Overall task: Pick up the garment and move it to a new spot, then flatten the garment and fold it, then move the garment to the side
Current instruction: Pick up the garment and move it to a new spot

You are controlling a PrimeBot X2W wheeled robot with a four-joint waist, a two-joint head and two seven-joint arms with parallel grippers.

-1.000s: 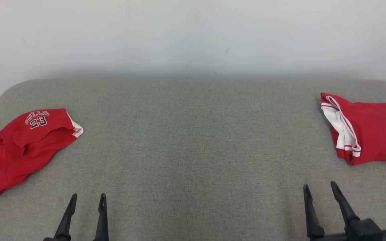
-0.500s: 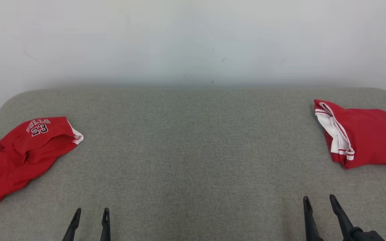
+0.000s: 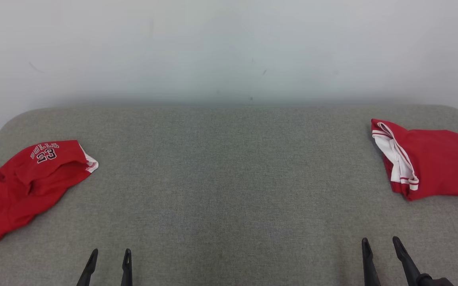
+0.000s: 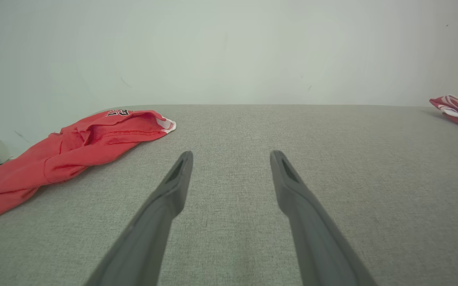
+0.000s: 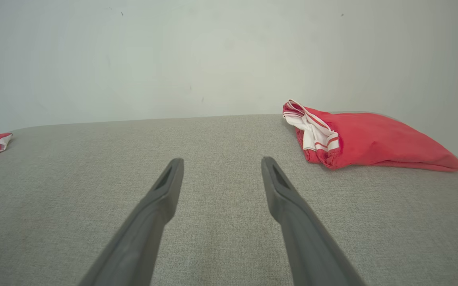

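A crumpled red garment (image 3: 22, 182) printed "BULLS 23" lies at the left edge of the grey surface; the left wrist view has the same garment (image 4: 70, 151) at its left. A folded red garment (image 3: 431, 163) with white trim sits at the far right, seen as the folded garment (image 5: 364, 139) in the right wrist view. My left gripper (image 3: 109, 254) stands open near the front edge, empty, well right of the crumpled garment. Low at the front right, my right gripper (image 3: 381, 243) is open and empty, short of the folded one.
The grey fabric-covered surface (image 3: 229, 178) has rounded far corners and ends against a pale wall (image 3: 229, 47). A wide stretch of bare fabric lies between the two garments.
The whole head picture has shifted, so the camera moved. Both grippers sit lower in the view than before; neither garment has moved on the surface.
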